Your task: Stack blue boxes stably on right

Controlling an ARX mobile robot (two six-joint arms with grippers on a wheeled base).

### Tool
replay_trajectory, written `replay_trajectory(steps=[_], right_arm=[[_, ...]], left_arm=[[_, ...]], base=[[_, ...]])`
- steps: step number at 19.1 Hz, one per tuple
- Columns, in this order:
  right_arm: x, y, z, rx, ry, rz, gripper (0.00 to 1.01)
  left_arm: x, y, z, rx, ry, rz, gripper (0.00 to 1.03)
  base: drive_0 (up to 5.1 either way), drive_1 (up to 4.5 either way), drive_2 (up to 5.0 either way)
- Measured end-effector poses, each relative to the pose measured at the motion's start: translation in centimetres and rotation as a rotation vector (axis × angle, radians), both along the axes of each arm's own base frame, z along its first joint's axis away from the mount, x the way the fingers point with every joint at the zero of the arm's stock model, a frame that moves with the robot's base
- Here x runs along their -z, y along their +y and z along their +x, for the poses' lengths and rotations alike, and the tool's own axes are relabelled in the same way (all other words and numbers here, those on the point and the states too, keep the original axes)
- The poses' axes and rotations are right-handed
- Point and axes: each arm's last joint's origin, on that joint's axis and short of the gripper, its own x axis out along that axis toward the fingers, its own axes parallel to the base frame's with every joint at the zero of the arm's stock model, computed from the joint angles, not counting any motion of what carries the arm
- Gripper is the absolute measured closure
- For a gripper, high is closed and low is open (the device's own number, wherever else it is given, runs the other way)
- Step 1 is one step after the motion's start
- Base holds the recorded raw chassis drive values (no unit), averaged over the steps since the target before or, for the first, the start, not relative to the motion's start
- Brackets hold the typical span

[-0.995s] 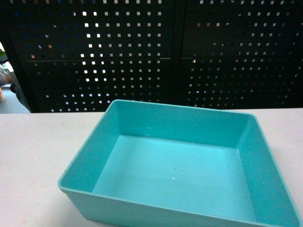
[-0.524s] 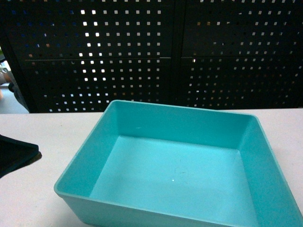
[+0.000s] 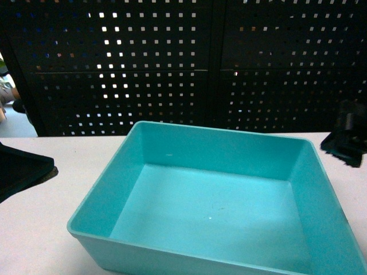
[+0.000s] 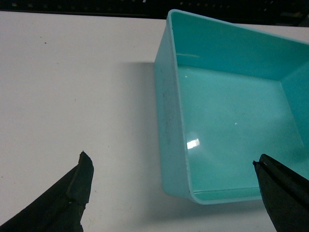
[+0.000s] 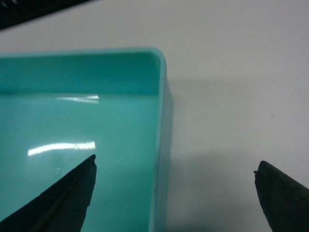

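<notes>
The blue box (image 3: pixel 218 200) sits upright on the white surface (image 3: pixel 40 229), directly in front of the robot and roughly centred in the head view. Its interior is bare. Only one such box is visible; no second box appears in any view.

The left gripper (image 4: pixel 174 193) is held well above the surface, to the left of the box's left wall. The jaws are spread wide, both tips over the bare surface outside the wall. They are still short of the wall and touch nothing.

The right gripper (image 5: pixel 174 193) takes the mirrored position at the box's right wall near the far right corner. Its jaws are likewise released and wide apart, both tips over the surface. Nothing is held.

Judged step: a two-arm pick-up of the box by opposite walls. To perform it well:
- Lower each gripper until the wall sits deep between the tips.
- Close both sides at matching points along the walls so the box lifts level.
- The smooth, sloping walls will probably slip under a shallow pinch; grip below the rounded rim.

Behind the surface stands a dark perforated panel (image 3: pixel 172 63).
</notes>
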Motion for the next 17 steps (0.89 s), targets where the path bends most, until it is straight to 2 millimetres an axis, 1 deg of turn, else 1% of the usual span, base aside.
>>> replay_trajectory(steps=[2, 4, 6, 8, 10, 14, 17], right_arm=[[0.9, 1.4, 2.6, -0.057, 0.158, -0.047, 0.03], [1.0, 2.7, 4.6, -0.095, 0.262, -0.063, 0.03], [1.4, 3.4, 5.7, -0.082, 0.302, -0.121, 0.03], [2.7, 3.8, 5.9, -0.068, 0.321, -0.168, 0.03], [3.2, 4.1, 6.0, -0.063, 0.328, -0.187, 0.03], [4.3, 3.9, 5.9, -0.05, 0.351, -0.209, 0.03], [5.6, 3.9, 5.8, -0.028, 0.364, -0.213, 0.03]], left_arm=[[0.0, 0.1, 0.0, -0.004, 0.0, 0.001, 0.05], [0.0, 0.1, 0.0, -0.003, 0.0, 0.0, 0.05], [0.0, 0.0, 0.0, -0.001, 0.0, 0.0, 0.05], [0.0, 0.1, 0.0, -0.004, 0.0, 0.001, 0.05], [0.0, 0.1, 0.0, -0.003, 0.0, 0.0, 0.05], [0.0, 0.1, 0.0, -0.003, 0.0, 0.0, 0.05], [0.0, 0.1, 0.0, -0.004, 0.0, 0.0, 0.05]], base=[[0.0, 0.0, 0.0], [0.0, 0.0, 0.0], [0.0, 0.0, 0.0], [0.0, 0.0, 0.0], [0.0, 0.0, 0.0], [0.0, 0.0, 0.0], [0.0, 0.0, 0.0]])
